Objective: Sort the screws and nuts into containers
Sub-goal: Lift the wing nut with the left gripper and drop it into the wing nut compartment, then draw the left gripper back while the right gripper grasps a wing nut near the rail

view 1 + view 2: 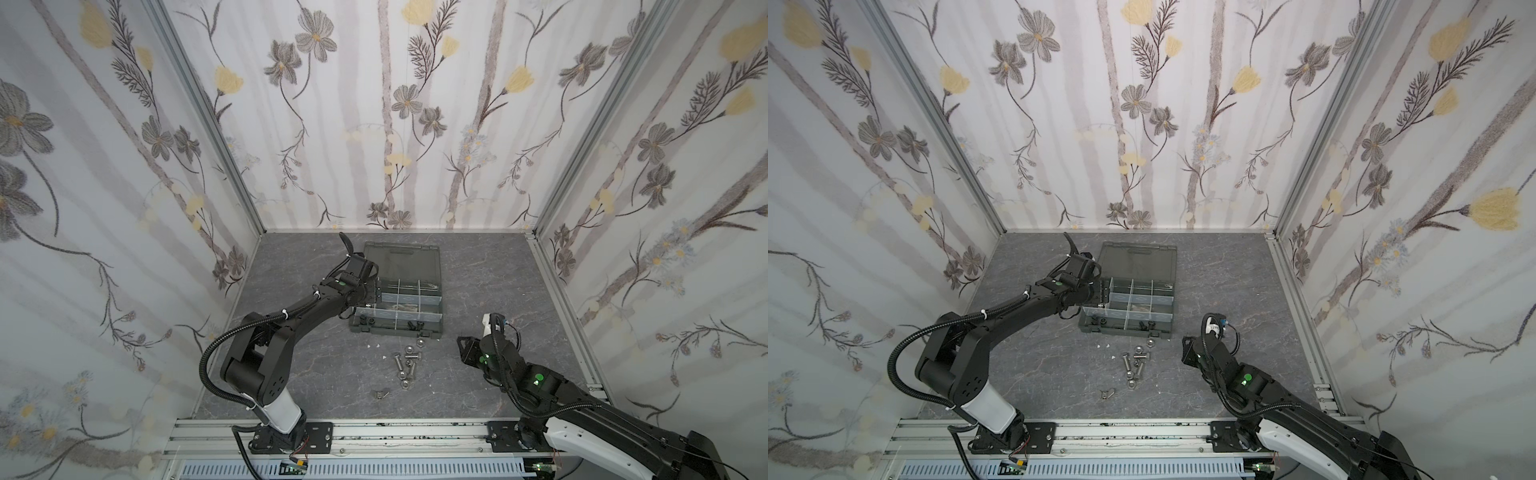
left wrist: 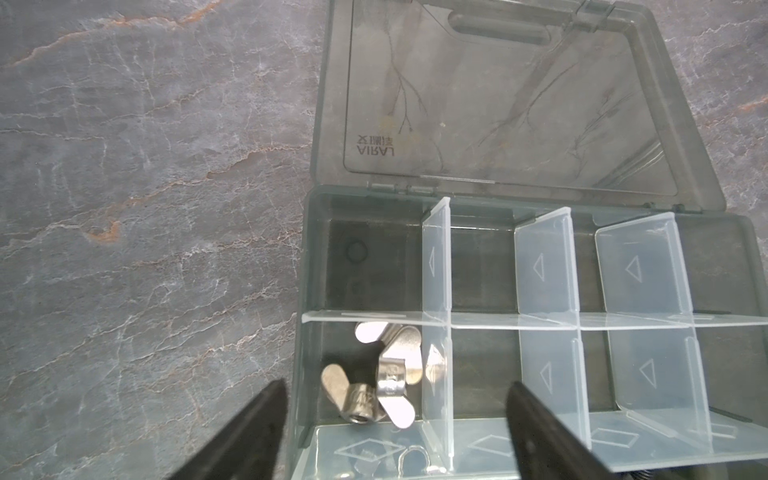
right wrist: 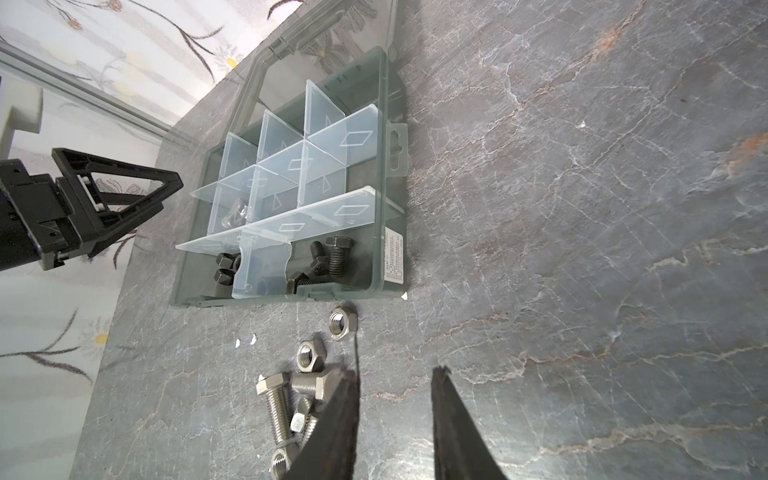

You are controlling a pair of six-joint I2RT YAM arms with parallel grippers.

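The dark grey organiser case (image 1: 441, 309) (image 1: 1175, 316) lies open, its containers (image 2: 482, 270) split by pale dividers. My left gripper (image 2: 397, 384) (image 1: 371, 291) hangs open over the case's left end, above three silver wing nuts (image 2: 386, 374) lying loose in one compartment. Black screws (image 3: 332, 257) and black nuts (image 3: 224, 268) fill the front row. On the table in front of the case lie silver screws (image 3: 276, 407) (image 1: 405, 365) and silver nuts (image 3: 343, 322). My right gripper (image 3: 395, 370) (image 1: 464, 347) is open and empty, just right of that pile.
The smoky lid (image 1: 401, 259) lies flat behind the case. A single wing nut (image 1: 380, 392) (image 1: 1108, 392) rests nearer the front rail. Small white flecks (image 3: 245, 341) dot the marbled table (image 1: 498, 282). Flowered walls close in three sides.
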